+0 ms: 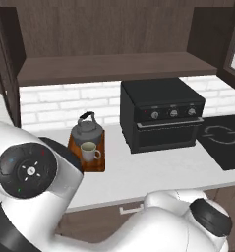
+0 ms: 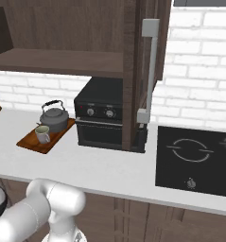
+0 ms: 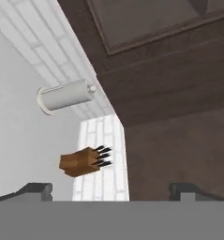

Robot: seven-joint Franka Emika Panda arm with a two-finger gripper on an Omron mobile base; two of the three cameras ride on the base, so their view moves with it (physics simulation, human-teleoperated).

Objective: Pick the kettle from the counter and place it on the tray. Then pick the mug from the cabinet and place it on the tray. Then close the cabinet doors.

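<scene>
Nearest us in the hand view, the gripper point(image 3: 106, 192) has its fingers spread wide, holding nothing, before a dark door panel point(image 3: 179, 112). We see the kettle point(image 1: 87, 130) and mug point(image 1: 89, 151) both on the tray point(image 1: 96, 163), left of the black oven point(image 1: 161, 115) on the counter point(image 1: 153, 172)

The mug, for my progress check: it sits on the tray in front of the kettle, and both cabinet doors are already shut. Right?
Not quite. The mug does sit on the tray in front of the kettle, but the cabinet doors are not shut: the right base view shows a door swung open, edge-on, before the toaster oven.
</scene>
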